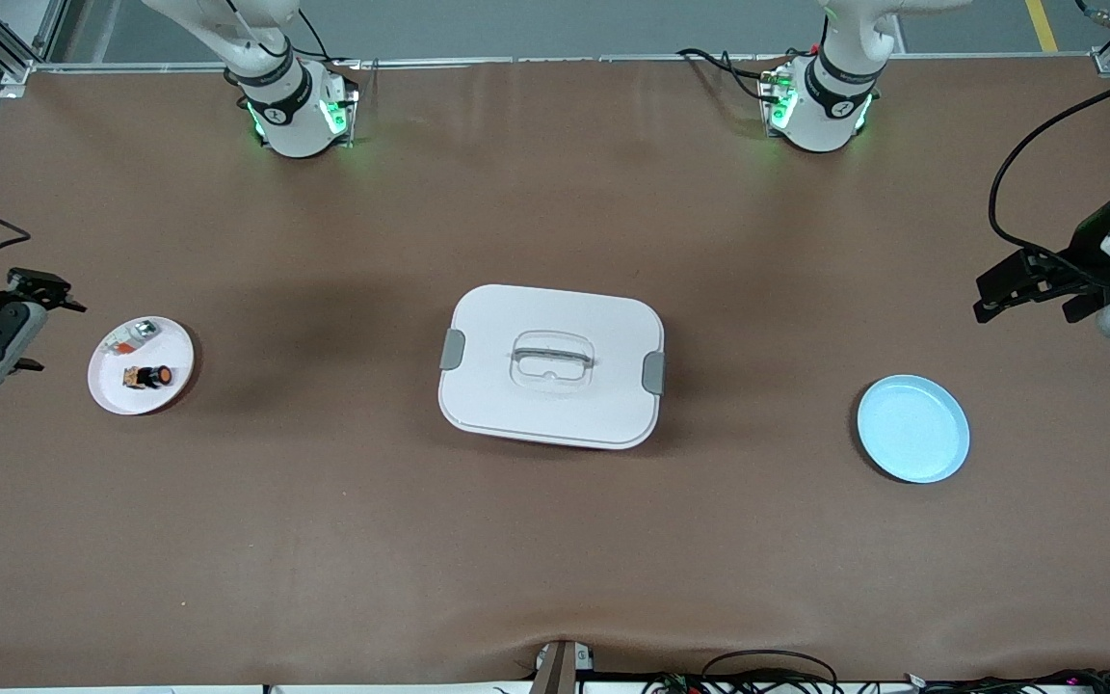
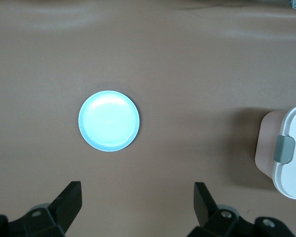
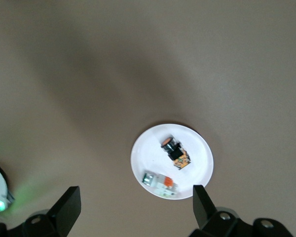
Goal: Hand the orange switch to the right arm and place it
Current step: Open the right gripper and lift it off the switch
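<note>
front view: the switch (image 1: 149, 376) lies on the white plate (image 1: 112, 390) beside a clear piece (image 1: 139, 333); blue plate (image 1: 911, 429) bare, box (image 1: 551, 365) lidded. right gripper (image 1: 39, 323) by the white plate, left gripper (image 1: 998, 294) above the blue plate, both wide open, holding nothing.

Even overhead light falls on the brown table (image 1: 324, 540), and a broad soft shadow lies on it between the white lidded box (image 1: 551, 366) and the white plate (image 1: 141, 365), with a narrow one along the box's edge nearer the front camera. Green glow rings both arm bases. In the right wrist view that plate and its contents look slightly soft, and the blue plate (image 2: 109, 121) in the left wrist view carries a pale sheen.
</note>
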